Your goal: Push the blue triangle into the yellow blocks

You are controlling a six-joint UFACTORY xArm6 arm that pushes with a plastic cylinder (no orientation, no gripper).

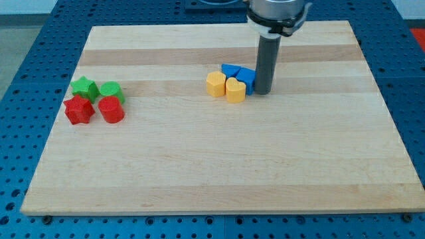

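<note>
My tip (263,91) rests on the board just right of the blue blocks, touching or nearly touching them. A blue triangle (230,70) and a second blue block (246,77) sit together at the board's upper middle. A yellow hexagon (216,85) and a yellow heart (236,89) lie directly left of and below the blue blocks, pressed against them. The rod hides part of the second blue block's right side.
At the view's left, a green star (84,86) and a green block (111,91) sit above a red star (78,110) and a red block (111,110). The wooden board (219,172) lies on a blue perforated table.
</note>
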